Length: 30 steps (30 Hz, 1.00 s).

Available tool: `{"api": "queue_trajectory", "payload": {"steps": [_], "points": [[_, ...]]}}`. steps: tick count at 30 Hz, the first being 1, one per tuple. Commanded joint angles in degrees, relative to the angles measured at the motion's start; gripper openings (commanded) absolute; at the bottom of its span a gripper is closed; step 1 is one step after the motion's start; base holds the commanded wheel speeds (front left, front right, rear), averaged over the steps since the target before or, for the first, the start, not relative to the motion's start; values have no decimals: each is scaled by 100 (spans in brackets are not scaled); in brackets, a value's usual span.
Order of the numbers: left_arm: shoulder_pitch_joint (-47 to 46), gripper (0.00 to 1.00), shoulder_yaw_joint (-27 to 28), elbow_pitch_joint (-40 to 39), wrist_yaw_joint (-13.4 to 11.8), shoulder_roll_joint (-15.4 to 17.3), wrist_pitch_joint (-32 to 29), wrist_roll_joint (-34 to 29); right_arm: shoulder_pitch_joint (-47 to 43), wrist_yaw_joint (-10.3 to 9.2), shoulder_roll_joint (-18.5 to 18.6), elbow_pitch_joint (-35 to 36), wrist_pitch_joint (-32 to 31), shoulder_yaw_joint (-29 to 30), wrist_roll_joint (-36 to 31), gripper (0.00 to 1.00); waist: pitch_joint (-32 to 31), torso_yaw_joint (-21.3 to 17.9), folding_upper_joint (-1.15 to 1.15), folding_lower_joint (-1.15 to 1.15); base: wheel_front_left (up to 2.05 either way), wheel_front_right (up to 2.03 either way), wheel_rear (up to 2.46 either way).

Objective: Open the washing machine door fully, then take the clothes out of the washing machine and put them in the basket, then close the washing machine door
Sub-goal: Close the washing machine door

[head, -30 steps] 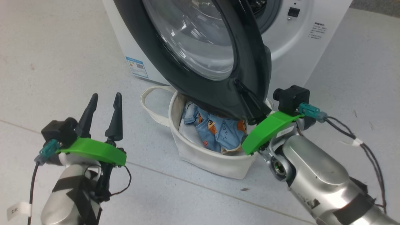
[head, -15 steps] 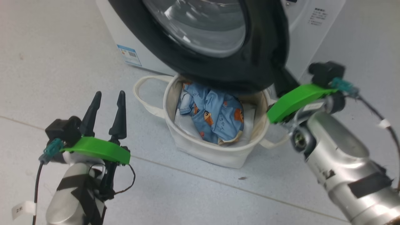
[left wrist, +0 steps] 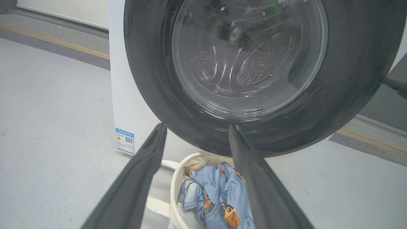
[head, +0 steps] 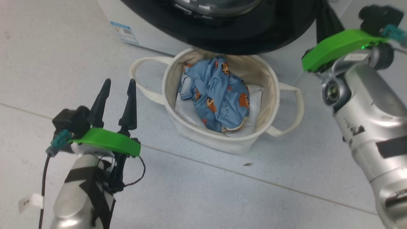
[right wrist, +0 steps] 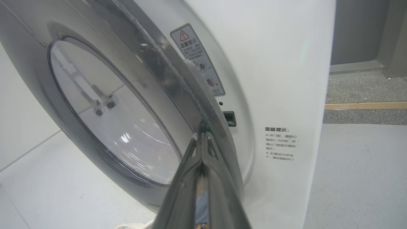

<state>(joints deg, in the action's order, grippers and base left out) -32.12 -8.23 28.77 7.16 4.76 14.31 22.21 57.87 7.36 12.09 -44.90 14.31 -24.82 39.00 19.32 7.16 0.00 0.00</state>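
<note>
The left claw [head: 120, 82] stands spread wide and empty, just beside the basket [head: 219, 144]. The right claw [right wrist: 203, 135] is clenched, its tips at the edge of the washing machine door [left wrist: 349, 79] (which stands ajar). The clothes [head: 219, 95], crumpled light blue, lie inside the basket.

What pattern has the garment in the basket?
Light blue fabric garment with orange-brown cartoon animals; head view.
</note>
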Motion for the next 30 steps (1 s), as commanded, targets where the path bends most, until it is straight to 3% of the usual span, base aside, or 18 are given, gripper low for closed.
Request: {"api": "queue_trajectory", "payload": {"steps": [1, 15, 22, 30], "points": [[-208, 100, 171, -194, 32, 98, 69, -68, 214, 13, -23, 111, 68, 12, 7, 0, 67, 27, 0, 0, 0, 0, 0], [-216, 100, 112, -184, 32, -81, 69, -141, 856, 13, 279, -353, 69, 227, 80, 0, 284, 196, 0, 0, 0, 0, 0], [-237, 100, 139, -238, 33, -120, 69, -184, 873, 13, 345, -115, 69, 209, -30, 0, 431, 207, 0, 0, 0, 0, 0], [-169, 100, 211, -158, 33, -106, 69, -187, 531, 13, 234, 143, 69, 217, -104, 0, 195, 54, 0, 0, 0, 0, 0]]}}
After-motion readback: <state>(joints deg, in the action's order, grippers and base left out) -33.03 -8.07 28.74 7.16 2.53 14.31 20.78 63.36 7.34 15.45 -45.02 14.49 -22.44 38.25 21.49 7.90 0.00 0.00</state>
